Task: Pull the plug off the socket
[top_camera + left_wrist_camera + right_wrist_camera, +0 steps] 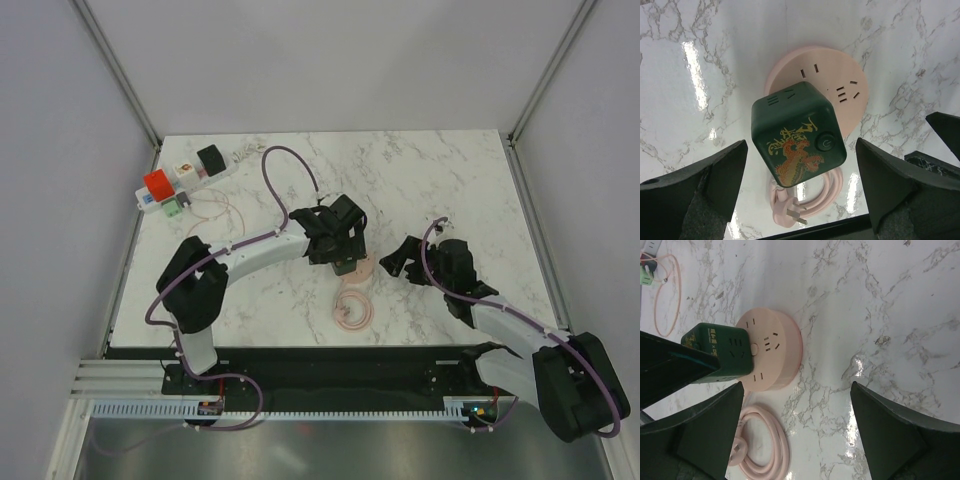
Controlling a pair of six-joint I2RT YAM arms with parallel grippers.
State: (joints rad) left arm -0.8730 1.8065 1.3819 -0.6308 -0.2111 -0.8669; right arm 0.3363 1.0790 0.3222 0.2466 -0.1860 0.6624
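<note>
A long white power strip [190, 178] lies at the table's far left corner with an orange-red cube plug [157, 184], a white cube [183, 172] and a black cube [211, 158] standing on it. Both grippers are far from it. My left gripper [340, 250] is open, its fingers [715, 175] on either side of a dark green cube adapter [795, 135] without touching it. That cube stands on the socket, a round pink disc [840, 85]. My right gripper [410, 258] is open and empty to the right of the disc [780, 350].
The disc's pink cable [352, 308] lies coiled in front of it, its plug [787, 212] free on the marble. A thin pink wire [215, 210] loops beside the power strip, with a small green piece [176, 208]. White walls enclose the table.
</note>
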